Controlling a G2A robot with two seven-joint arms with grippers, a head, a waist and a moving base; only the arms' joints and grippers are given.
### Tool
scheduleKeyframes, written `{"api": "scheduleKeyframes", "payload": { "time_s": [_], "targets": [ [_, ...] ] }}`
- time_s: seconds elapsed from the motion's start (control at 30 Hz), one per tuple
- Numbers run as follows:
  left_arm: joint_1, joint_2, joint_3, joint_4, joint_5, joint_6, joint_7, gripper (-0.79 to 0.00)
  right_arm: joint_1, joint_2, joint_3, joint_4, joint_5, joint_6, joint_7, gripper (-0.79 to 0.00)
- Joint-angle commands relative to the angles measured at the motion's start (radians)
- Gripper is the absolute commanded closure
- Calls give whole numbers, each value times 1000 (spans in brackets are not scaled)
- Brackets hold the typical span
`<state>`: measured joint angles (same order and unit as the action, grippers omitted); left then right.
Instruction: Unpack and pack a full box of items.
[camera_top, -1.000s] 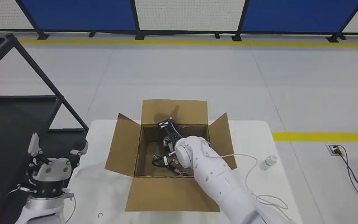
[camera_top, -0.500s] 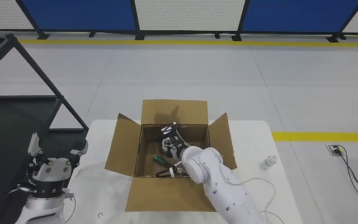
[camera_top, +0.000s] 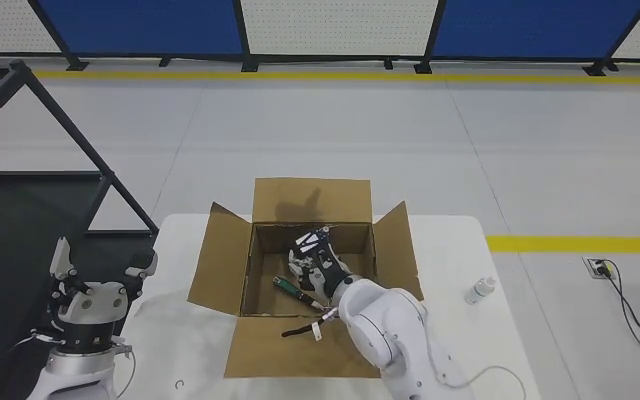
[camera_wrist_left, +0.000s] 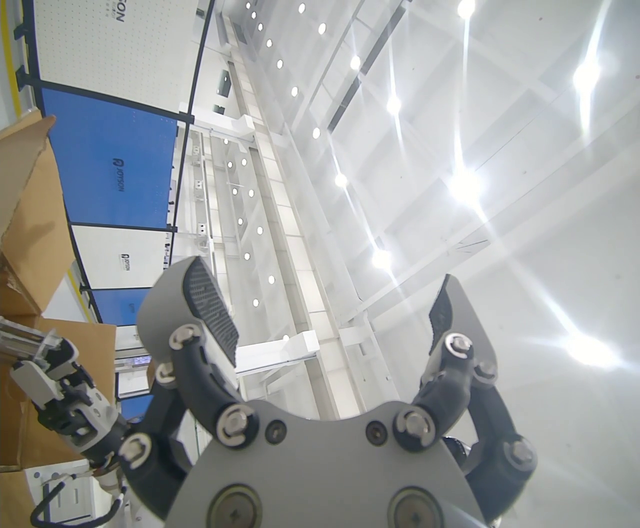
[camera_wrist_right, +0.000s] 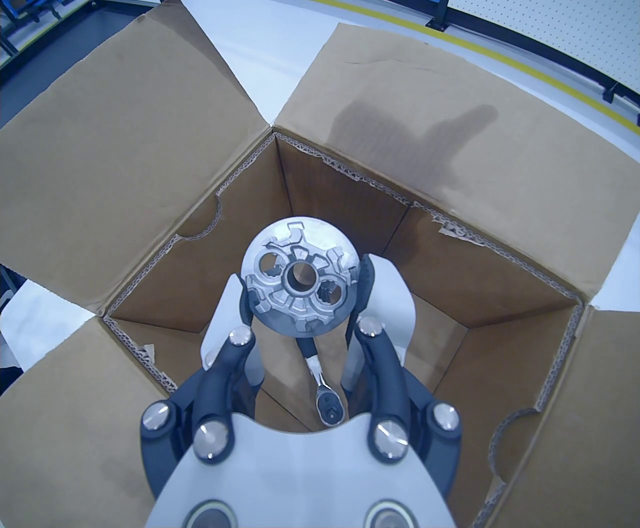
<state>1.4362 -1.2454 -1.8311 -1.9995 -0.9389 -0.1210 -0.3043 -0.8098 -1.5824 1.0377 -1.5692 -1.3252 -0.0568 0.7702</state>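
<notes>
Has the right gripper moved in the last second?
Yes. In the top view the right gripper, shut on the metal disc, has drawn back from the far wall of the box toward its near flap.

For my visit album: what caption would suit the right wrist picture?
Right gripper clamps a round metal disc over the open cardboard box, a ratchet wrench lying below.
</notes>
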Motion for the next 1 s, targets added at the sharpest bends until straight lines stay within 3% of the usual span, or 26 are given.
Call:
{"api": "scheduleKeyframes", "payload": {
  "time_s": [0.0,0.23,0.4,0.67,0.97],
  "targets": [
    [0,0,0,0,0,0,0,-785,0,0,0,0,0,0,0,0],
    [0,0,0,0,0,0,0,-785,-23,4,16,-71,31,-40,-12,0],
    [0,0,0,0,0,0,0,-785,-109,24,99,-321,100,-106,73,0],
    [0,0,0,0,0,0,0,-785,-352,61,297,-742,192,-153,193,0],
    [0,0,0,0,0,0,0,-785,-576,85,644,-781,328,-163,-12,0]
  ]
}}
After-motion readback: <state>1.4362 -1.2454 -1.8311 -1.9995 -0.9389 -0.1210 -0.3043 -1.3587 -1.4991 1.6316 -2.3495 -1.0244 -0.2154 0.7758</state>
